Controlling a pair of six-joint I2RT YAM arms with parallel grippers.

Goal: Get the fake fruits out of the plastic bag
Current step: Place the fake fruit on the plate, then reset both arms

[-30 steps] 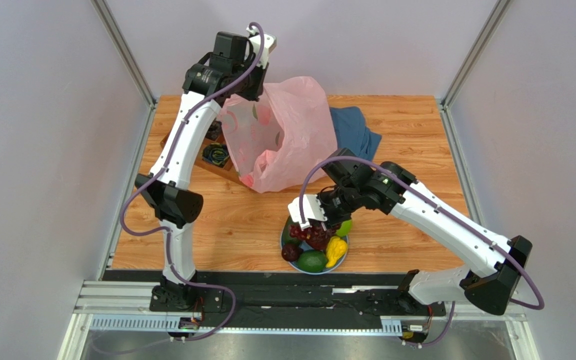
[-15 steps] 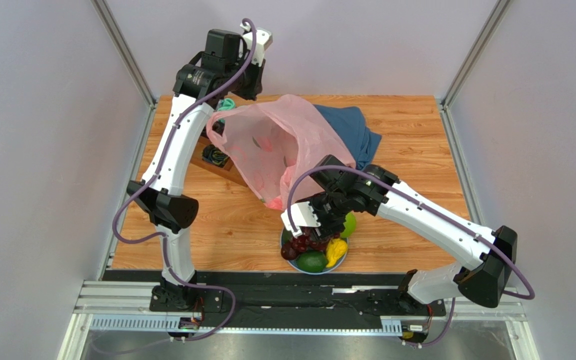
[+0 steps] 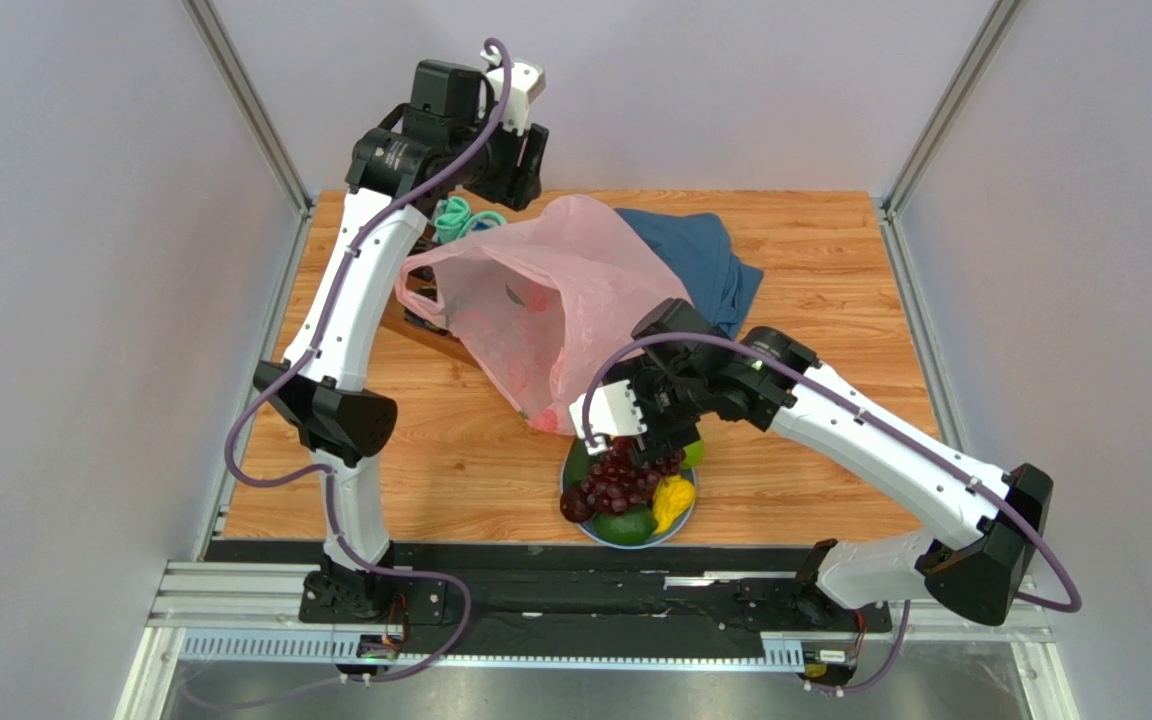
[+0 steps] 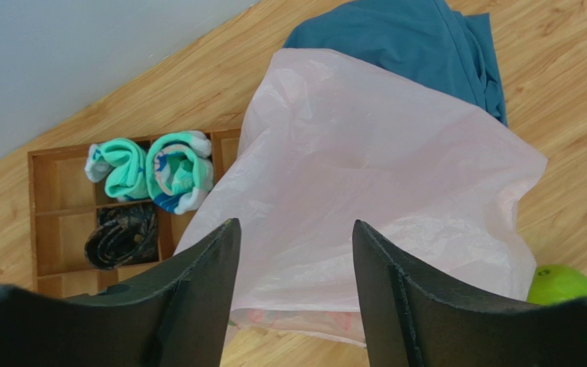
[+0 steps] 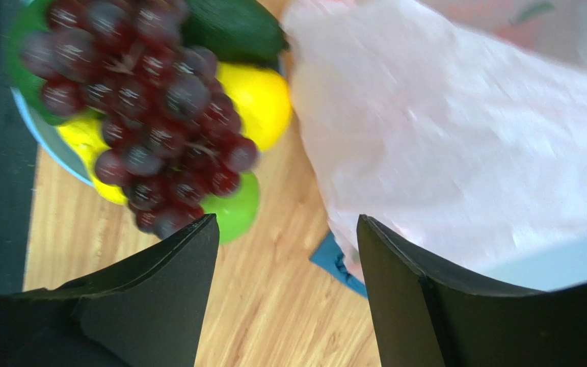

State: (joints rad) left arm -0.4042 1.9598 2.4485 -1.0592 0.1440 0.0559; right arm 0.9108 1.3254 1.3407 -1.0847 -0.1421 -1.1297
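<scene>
1. The left fingers are spread wide with nothing between them. They hang high over the far left part of the desk, pointing more sideways than down.
2. The bag lies below that gap, slumped and crumpled on the desk, apart from the fingers.
3. The right fingers are also spread and hold nothing. They hover well above the desk, between the plate and the near end of the bag.
4. The grapes lie on the plate, free of the fingers, piled on the other fruit. They look blurred in the right wrist view.
5. Around the grapes on the plate are a yellow citrus, an avocado, a yellow pear and a dark red fruit. A green apple sits at the plate's far right edge.
6. The plate stands near the front edge of the desk, and the near tip of the bag reaches just beside it.
7. Whether any fruit is inside the bag cannot be told. Only reddish and green marks show on the film.
8. The far right side of the bag overlaps a blue cloth, and its left side covers part of a wooden tray.
9. Rolled socks sit in the tray's far compartments, with a dark item in a compartment nearer the front.
</scene>
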